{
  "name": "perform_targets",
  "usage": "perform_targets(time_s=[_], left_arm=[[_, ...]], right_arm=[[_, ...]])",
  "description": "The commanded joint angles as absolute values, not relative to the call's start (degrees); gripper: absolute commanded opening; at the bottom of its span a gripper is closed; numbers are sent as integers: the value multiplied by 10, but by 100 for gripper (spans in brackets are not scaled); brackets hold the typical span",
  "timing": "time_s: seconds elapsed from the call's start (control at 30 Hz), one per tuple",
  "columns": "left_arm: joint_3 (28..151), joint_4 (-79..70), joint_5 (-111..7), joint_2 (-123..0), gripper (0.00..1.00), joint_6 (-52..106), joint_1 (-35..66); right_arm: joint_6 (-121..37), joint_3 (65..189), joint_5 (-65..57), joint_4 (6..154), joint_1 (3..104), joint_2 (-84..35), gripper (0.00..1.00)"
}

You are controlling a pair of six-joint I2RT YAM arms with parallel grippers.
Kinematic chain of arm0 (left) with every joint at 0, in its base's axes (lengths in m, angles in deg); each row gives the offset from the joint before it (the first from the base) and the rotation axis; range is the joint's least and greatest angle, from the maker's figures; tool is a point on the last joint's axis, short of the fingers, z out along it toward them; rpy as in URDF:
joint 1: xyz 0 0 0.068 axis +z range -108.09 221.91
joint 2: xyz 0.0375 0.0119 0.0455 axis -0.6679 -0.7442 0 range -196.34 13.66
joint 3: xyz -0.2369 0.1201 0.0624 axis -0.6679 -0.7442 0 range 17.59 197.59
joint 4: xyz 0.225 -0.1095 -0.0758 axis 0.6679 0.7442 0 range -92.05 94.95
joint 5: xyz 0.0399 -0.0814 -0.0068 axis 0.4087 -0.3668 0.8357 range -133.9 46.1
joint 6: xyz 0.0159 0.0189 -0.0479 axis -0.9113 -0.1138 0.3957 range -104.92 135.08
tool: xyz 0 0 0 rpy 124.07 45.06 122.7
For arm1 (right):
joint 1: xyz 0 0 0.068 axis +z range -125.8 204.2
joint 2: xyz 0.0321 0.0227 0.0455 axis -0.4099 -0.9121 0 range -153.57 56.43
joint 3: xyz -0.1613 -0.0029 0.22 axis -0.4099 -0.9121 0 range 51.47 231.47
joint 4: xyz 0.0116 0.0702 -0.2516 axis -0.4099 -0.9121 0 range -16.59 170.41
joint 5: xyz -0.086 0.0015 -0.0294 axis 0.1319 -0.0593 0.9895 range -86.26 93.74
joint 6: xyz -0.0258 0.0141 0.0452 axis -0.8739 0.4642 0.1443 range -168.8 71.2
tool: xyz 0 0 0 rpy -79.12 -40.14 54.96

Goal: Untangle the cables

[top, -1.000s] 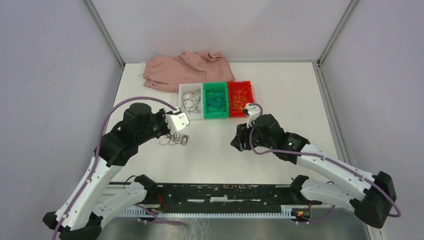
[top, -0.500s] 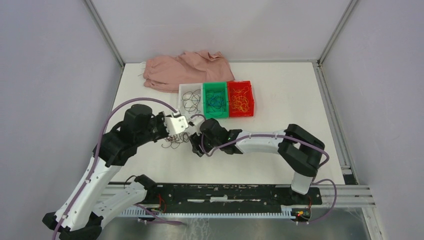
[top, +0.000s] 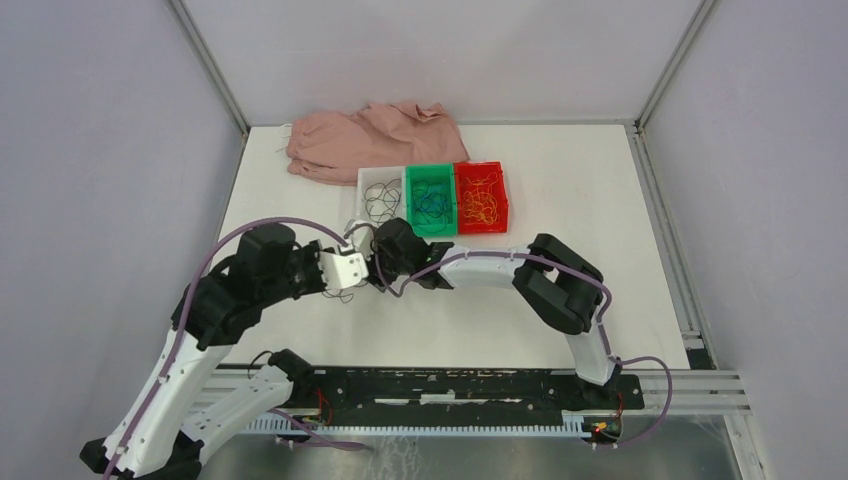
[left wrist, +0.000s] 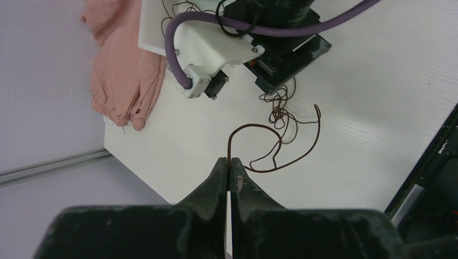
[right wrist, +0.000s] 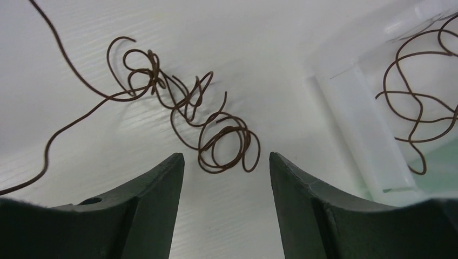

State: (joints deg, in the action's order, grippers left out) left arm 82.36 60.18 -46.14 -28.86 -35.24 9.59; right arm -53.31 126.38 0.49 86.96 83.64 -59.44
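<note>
Cables (right wrist: 224,141): brown tangle; between spread right gripper (right wrist: 226,159) fingers; one strand held up by left gripper

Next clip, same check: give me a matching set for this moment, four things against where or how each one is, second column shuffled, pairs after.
Things
1. left gripper
2. right gripper
3. red bin
4. pink cloth

States or places
A. holds yellow-orange wires
B. open, over a brown tangle
C. bunched at the far edge of the table
D. shut on a brown strand

Pairs: 1-D, 2-B, 3-A, 4-C
</note>
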Motion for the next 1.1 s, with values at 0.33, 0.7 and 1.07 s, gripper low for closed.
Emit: perform_targets(time_s=[0.33, 0.7, 1.07], left_arm=[[824, 621, -437, -267, 3, -425, 99], [814, 625, -436, -264, 10, -428, 99], [714, 498, -529, -218, 100, -289, 99]], right_arm=[[-603, 1405, -119, 737, 784, -662, 24], [-595, 1395, -128, 760, 777, -653, 8], [-458, 1357, -188, 730, 750, -472, 1]])
